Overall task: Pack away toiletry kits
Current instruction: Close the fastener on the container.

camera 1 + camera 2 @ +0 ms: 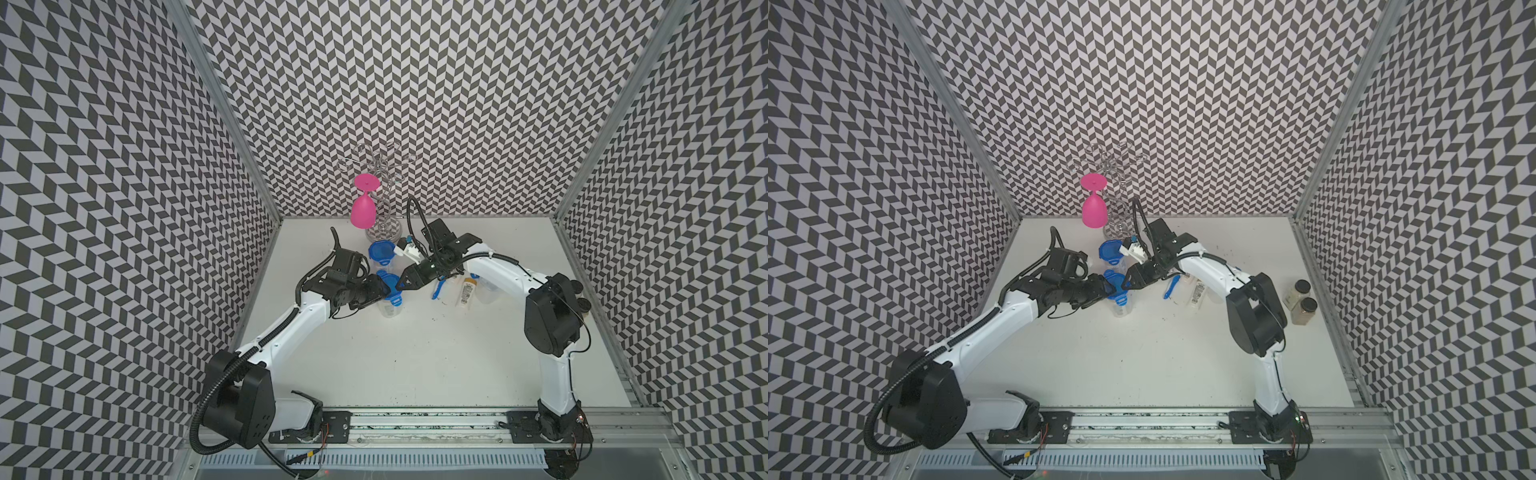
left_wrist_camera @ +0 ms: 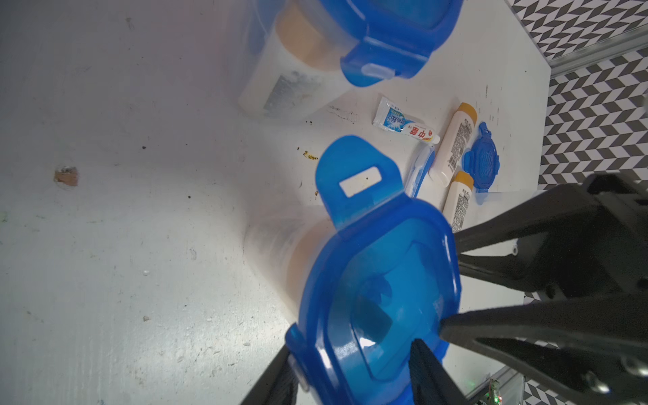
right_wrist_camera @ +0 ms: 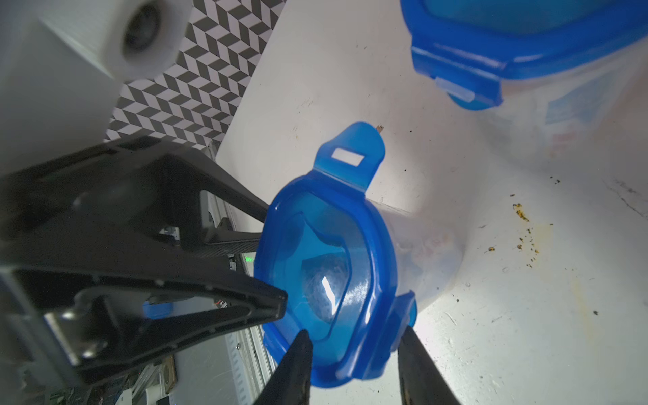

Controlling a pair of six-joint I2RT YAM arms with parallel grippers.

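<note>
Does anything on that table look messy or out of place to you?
Yes. Yellowish crumbs speckle the white table. One clip tab on the nearer jar's lid sticks out unfastened, and a spare blue lid lies loose beside a small bottle.

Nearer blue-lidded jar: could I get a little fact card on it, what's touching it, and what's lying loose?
near jar: upright, lid on, one tab flipped up
left gripper: fingers astride a lid tab
right gripper: fingers astride another lid tab, grip unclear
lying loose: bottle, second bottle, toothpaste tube, toothbrush
far jar: upright, lidded
</note>
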